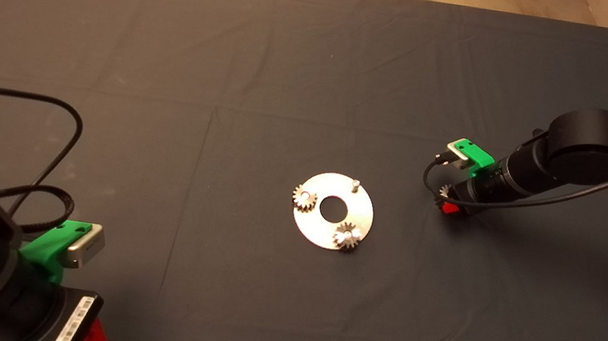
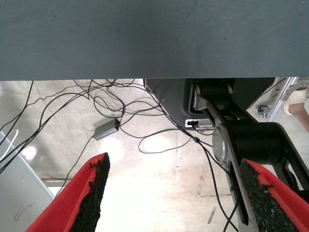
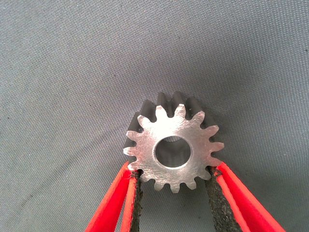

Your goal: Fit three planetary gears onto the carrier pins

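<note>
Head view first: we see the silver disc (image 1: pixel 333 211) lying mid-worktop on the dark mat (image 1: pixel 235 66), with two planetary gears already seated, one on the pin at its left edge (image 1: pixel 304 199) and one on the pin nearest us (image 1: pixel 347 236), while the third carrier pin (image 1: pixel 355 184) stands bare on the far side. Our right gripper (image 1: pixel 449 206) sits low over the mat, well to the right of the disc, with the third gear (image 1: pixel 445 191) showing at its tip; the bare pin therefore lies to the left of the jaws, and we judge the right arm far nearer to it than the left. Our left gripper (image 1: pixel 93 337) waits at the lower left edge. In the left wrist view its jaws stand wide apart on nothing, with only floor and cables (image 2: pixel 120 121) beyond. In the right wrist view the jaws pinch the third gear (image 3: pixel 173 147) by its toothed rim, centre hole open toward us.
</note>
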You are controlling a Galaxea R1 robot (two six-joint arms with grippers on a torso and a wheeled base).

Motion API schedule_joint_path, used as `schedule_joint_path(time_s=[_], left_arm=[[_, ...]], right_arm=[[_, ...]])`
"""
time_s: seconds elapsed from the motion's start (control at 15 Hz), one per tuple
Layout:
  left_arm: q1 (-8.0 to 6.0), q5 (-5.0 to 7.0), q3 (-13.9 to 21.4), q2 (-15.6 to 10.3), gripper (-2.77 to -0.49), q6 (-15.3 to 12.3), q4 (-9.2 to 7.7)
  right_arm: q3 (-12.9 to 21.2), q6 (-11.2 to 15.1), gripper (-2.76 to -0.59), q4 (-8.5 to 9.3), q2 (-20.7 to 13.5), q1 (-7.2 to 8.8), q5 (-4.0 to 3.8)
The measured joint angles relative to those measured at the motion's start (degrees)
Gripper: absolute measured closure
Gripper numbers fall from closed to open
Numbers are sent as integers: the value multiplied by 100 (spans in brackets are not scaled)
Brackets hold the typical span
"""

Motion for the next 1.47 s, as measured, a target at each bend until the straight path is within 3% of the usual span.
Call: schedule_joint_path(time_s=[0.93, 1.2, 1.33, 1.47], left_arm=[[0, 0, 0, 11, -189, 0, 0], [0, 0, 0, 11, -189, 0, 0], [0, -2, 0, 15, -189, -2, 0], [6, 5, 0, 9, -189, 0, 0]], right_arm=[[44, -20, -100, -13, 80, -2, -27], [66, -22, -104, -406, 116, -2, -28], [66, -26, -115, -546, 273, -5, -138], [74, -27, -125, -599, 323, -30, -131]])
